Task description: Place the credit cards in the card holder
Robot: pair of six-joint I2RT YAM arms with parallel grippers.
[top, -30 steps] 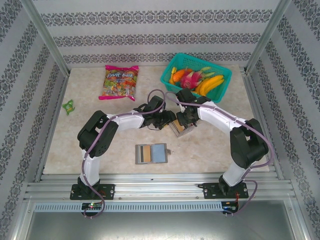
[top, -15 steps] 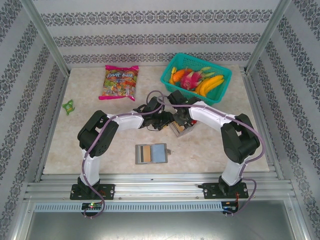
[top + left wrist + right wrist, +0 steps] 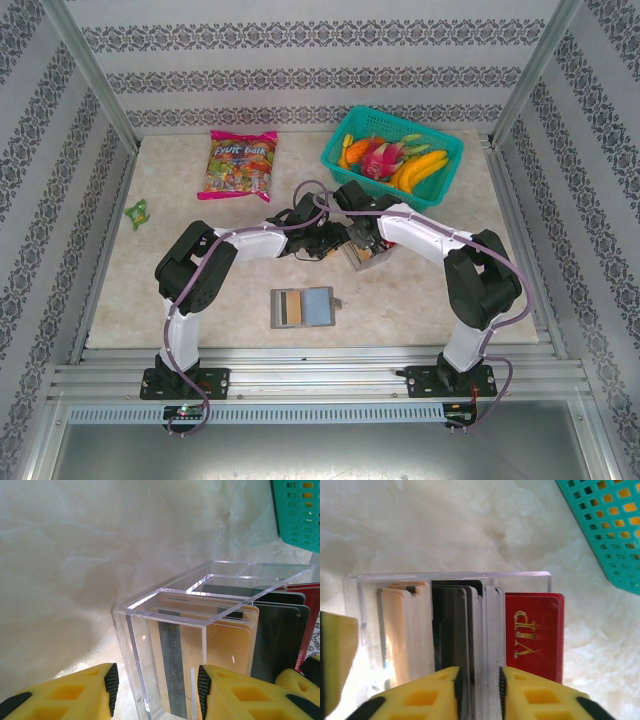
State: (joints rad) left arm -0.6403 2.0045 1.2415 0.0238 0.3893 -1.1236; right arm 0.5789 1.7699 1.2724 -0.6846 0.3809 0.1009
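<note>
The credit cards (image 3: 363, 256) stand on edge in a clear acrylic box (image 3: 165, 592) at mid-table: tan (image 3: 402, 630), black (image 3: 450, 620), white (image 3: 487, 625) and a red VIP card (image 3: 535, 630). My right gripper (image 3: 481, 680) is still part open around a few black and white cards in the middle of the stack. My left gripper (image 3: 156, 685) is open and straddles the end of the box, with its left pad clear of the wall. The card holder (image 3: 302, 307) lies open and flat nearer the front edge, away from both grippers (image 3: 330, 240) (image 3: 362, 243).
A teal basket (image 3: 335, 157) of fruit stands just behind and to the right of the card box; its wall shows close by in both wrist views (image 3: 300, 510) (image 3: 610, 525). A candy bag (image 3: 240, 165) lies at the back left, and a small green object (image 3: 137, 211) at the far left.
My right arm has swung its elbow and wrist leftward and settled over the card stack. The card box has shifted slightly. My left arm has hardly moved.
</note>
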